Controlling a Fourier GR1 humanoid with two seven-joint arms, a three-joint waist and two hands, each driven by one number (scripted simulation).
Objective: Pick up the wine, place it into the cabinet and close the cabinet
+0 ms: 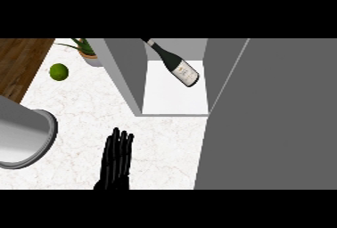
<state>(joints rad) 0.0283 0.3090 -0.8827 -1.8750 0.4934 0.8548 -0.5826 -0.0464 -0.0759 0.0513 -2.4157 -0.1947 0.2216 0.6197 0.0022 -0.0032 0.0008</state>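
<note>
Wine (175, 62) sits tilted inside the cabinet (125, 75): dark glass, pale label, long axis slanting, neck to upper left. It lies up and right of the left hand (115, 160), well apart. Fingers (121, 140) straight, holding nothing, over the marbled white bench (79, 111). Right hand not seen. Flat grey door (270, 116) stands open at right; closing not yet done.
</note>
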